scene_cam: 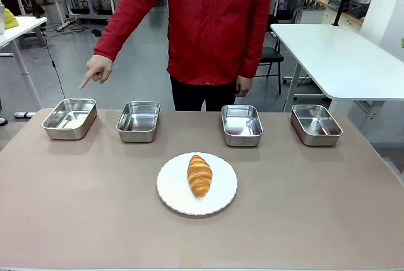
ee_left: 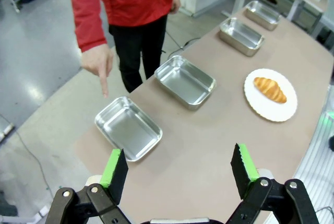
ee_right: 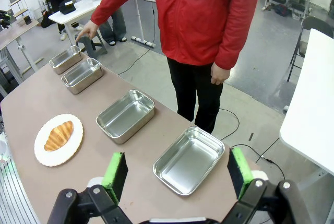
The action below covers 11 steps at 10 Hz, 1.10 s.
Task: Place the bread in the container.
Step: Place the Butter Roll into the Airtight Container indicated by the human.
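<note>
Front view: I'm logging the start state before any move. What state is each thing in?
bread, lying on the plate, ungrasped
plate, flat, carrying the bread
far-left container, upright, empty
other three pans, upright, empty
person's hand, index finger pointing down toward the far-left container
left gripper, jaws open, holding nothing
right gripper, jaws open, holding nothing

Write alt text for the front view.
A croissant lies on a white plate mid-table, nearer the camera than a row of four steel pans. A person in a red jacket points a hand down at the leftmost pan.
</note>
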Motion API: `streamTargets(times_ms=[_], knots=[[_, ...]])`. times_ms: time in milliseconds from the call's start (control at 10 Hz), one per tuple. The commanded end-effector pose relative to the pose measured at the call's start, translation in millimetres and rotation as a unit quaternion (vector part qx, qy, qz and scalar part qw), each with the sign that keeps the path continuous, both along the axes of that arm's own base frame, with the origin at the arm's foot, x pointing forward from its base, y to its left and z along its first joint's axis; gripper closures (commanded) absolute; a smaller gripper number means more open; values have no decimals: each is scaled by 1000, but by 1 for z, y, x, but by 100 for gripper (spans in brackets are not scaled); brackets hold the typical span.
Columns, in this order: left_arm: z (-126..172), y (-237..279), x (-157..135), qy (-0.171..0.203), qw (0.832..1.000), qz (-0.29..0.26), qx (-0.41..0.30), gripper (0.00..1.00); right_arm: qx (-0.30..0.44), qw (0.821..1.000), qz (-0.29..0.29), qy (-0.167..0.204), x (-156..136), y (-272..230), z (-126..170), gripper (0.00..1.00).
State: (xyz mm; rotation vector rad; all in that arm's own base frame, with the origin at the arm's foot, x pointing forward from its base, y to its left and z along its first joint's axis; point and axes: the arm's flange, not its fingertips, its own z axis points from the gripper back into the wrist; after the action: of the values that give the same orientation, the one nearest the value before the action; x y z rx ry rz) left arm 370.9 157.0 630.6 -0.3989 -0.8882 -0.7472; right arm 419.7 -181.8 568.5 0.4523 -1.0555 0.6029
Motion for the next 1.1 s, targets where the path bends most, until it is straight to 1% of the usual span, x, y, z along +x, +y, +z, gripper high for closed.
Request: streamTargets(times_ms=[0,100,200,300,400,500,600,800,900,1000], knots=[[20,-39,9,64,998,-5,11,0,0,1000,1,-2,0,1,1,0],[29,-74,16,98,995,-7,25,0,0,1000,1,-2,0,1,1,0],[32,-108,17,125,991,0,42,0,0,1000,1,-2,0,1,1,0],[25,-151,17,151,986,6,66,0,0,1000,1,-2,0,1,1,0],[14,-201,16,186,978,10,93,0,0,1000,1,-2,0,1,1,0],[-6,-258,16,225,967,15,119,0,0,1000,1,-2,0,1,1,0],[-34,-305,18,263,955,27,132,0,0,1000,1,-2,0,1,1,0],[-95,-381,19,323,931,47,161,0,0,1000,1,-2,0,1,1,0],[-116,-407,22,327,929,60,160,0,0,1000,1,-2,0,1,1,0],[-124,-414,27,351,920,70,158,0,0,1000,1,-2,0,1,1,0]])
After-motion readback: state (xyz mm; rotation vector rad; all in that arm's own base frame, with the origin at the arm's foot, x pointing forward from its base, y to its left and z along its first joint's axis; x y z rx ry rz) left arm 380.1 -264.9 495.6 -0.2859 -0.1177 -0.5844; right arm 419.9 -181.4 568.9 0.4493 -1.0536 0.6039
